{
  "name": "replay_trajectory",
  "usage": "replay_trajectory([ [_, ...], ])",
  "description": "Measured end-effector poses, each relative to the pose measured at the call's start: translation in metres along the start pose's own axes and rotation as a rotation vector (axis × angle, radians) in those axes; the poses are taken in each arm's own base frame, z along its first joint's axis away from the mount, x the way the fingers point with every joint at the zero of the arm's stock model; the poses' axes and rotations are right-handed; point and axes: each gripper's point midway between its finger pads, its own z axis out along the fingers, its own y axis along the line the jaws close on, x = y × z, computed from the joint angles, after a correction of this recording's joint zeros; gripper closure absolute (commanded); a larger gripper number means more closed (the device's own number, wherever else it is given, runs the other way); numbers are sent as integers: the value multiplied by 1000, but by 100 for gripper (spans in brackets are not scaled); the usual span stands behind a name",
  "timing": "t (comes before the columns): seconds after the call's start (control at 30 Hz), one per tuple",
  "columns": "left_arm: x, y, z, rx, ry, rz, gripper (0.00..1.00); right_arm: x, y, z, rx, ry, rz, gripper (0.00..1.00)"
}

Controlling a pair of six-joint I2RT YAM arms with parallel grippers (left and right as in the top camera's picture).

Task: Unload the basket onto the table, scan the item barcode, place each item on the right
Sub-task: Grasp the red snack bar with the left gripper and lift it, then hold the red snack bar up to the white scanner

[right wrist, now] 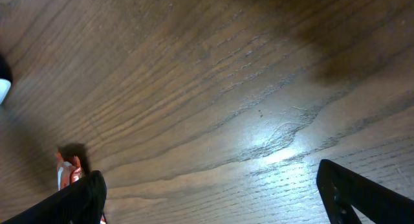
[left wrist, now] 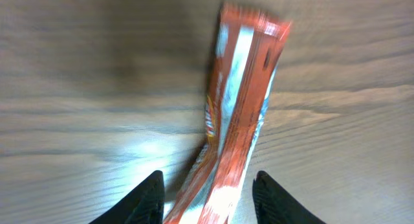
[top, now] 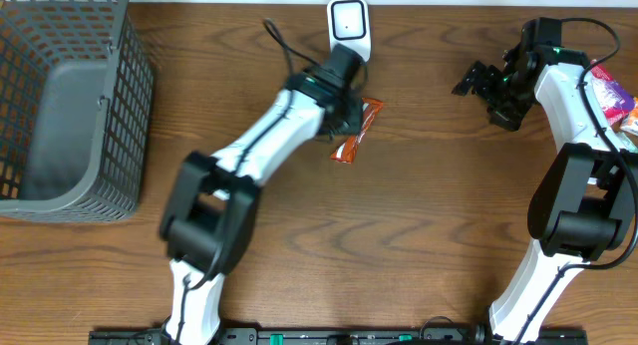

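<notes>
An orange-red snack packet (top: pixel 357 129) lies on the wooden table just below a white barcode scanner (top: pixel 349 24) at the back edge. My left gripper (top: pixel 344 111) hovers over the packet. In the left wrist view the packet (left wrist: pixel 239 114) runs away from the camera between the two black fingertips (left wrist: pixel 145 201), with a gap on each side; the left gripper (left wrist: pixel 207 185) is open. My right gripper (top: pixel 483 86) stands open above bare table at the back right. Its wrist view shows wide-apart fingers (right wrist: pixel 356 191), the gripper (right wrist: pixel 213 191) empty, and a sliver of the packet (right wrist: pixel 65 169) far left.
A grey mesh basket (top: pixel 60 106) fills the back left corner. Colourful packets (top: pixel 618 101) lie at the right edge beside the right arm. A black cable (top: pixel 284 48) runs along the left arm.
</notes>
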Motion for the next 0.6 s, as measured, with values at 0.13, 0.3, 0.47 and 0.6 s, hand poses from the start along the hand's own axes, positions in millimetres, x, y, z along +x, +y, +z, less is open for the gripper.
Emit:
replay_trajectory([
  [0.13, -29, 21, -55, -34, -109, 7, 60, 0, 0, 0, 0, 0, 0, 1],
  [0.3, -37, 53, -67, -117, -133, -12, 81, 0, 0, 0, 0, 0, 0, 1],
  [0.47, -26, 72, -50, -175, -87, -17, 92, 0, 0, 0, 0, 0, 0, 1],
  [0.6, -16, 83, -26, -203, -32, -24, 92, 0, 0, 0, 0, 0, 0, 1],
])
